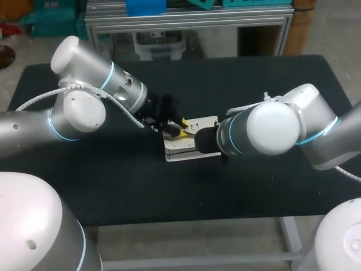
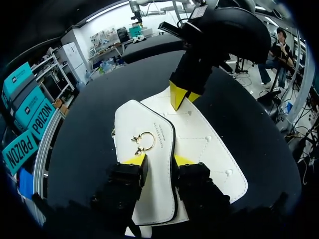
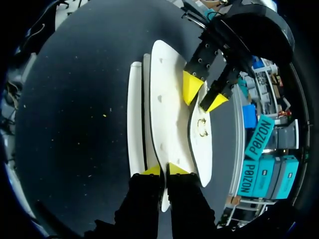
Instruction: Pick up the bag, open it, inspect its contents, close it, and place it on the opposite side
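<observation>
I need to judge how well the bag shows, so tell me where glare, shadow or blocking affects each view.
Head view: both arms cover most of the bag, and the right arm has a glaring shell. Left wrist view: the bag is evenly lit, its gold ring clasp clear. Right wrist view: even light, thin dark shadow lines between the bag's layers.

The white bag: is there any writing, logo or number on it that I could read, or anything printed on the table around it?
flap: one short line of tiny print beside the gold ring clasp, too small to read.
Rest of the bag: no writing visible.
table: no text visible.
</observation>
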`<act>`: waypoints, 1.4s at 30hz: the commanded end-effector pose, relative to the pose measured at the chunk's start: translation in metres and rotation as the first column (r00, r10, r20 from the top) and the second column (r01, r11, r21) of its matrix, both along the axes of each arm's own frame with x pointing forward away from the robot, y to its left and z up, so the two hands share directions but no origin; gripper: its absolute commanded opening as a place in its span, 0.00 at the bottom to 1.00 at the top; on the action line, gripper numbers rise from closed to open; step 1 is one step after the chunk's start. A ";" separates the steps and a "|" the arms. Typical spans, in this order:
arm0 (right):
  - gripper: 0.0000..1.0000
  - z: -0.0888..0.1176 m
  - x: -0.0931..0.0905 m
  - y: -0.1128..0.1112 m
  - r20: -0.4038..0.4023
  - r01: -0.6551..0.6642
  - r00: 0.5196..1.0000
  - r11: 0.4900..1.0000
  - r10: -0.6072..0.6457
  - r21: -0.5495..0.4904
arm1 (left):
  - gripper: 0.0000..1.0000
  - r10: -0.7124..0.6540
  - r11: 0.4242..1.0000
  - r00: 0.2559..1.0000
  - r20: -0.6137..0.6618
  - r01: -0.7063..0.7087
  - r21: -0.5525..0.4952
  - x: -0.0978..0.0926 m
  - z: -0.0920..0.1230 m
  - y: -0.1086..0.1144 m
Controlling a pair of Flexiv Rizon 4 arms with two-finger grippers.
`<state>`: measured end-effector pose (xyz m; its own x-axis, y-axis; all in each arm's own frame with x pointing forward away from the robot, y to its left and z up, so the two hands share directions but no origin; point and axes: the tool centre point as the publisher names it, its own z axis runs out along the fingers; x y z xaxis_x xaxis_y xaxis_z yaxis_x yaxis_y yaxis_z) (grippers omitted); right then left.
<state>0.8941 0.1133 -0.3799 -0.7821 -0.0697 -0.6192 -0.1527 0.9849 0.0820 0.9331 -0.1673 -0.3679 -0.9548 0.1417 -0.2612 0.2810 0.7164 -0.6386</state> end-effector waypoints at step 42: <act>0.00 -0.005 -0.001 -0.001 0.157 0.006 0.988 0.999 -0.011 0.032 | 0.42 -0.051 0.998 0.998 0.027 0.051 -0.034 -0.013 0.013 0.008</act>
